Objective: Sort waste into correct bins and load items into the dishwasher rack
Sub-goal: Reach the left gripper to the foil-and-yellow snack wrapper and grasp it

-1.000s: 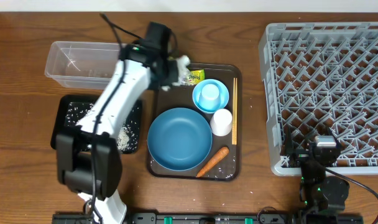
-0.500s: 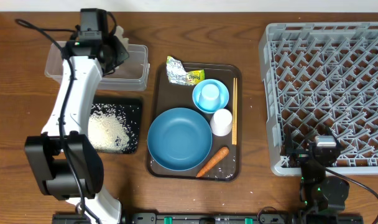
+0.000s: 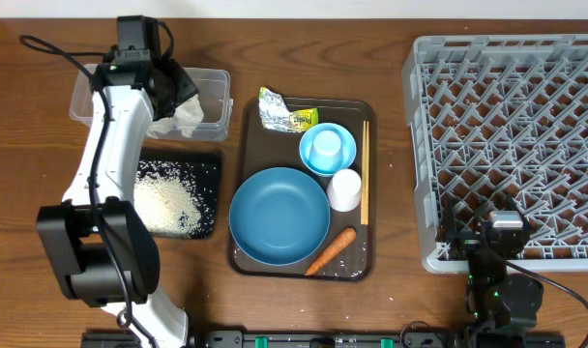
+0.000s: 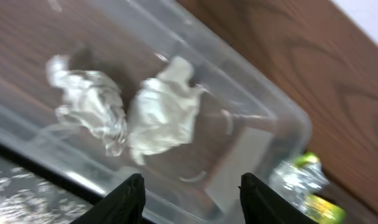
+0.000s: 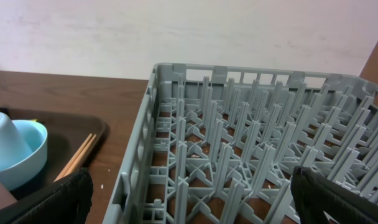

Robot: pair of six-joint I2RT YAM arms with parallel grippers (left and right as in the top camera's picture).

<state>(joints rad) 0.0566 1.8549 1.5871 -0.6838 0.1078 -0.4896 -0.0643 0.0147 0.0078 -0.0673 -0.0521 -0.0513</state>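
Two pieces of crumpled white paper [image 4: 161, 115] lie inside the clear tub [image 3: 101, 92] at the back left; both of them [image 3: 190, 118] show from overhead. My left gripper [image 4: 192, 199] hovers just above them, open, nothing between its fingers [image 4: 130, 198]. It also shows from overhead [image 3: 181, 100]. White rice [image 3: 166, 201] fills the black tray [image 3: 209, 166]. The yellow-green wrapper [image 3: 279, 114], blue dish [image 3: 279, 215], light-blue bowl [image 3: 327, 148], white cup [image 3: 344, 189], chopsticks [image 3: 365, 169] and carrot [image 3: 331, 251] are on or at the brown tray. My right gripper [image 5: 195, 199] stands open at the grey rack [image 3: 512, 135].
The brown serving tray [image 3: 367, 266] sits mid-table between the bins and the rack. In the right wrist view the rack's near wall [image 5: 136, 162] is close ahead, with the bowl [image 5: 18, 152] and chopsticks [image 5: 77, 155] to its left. A few rice grains lie on the wood.
My left arm swung from the brown tray's back corner to over the clear tub. Its jaws opened and the crumpled paper dropped into the tub. The right arm stayed still.
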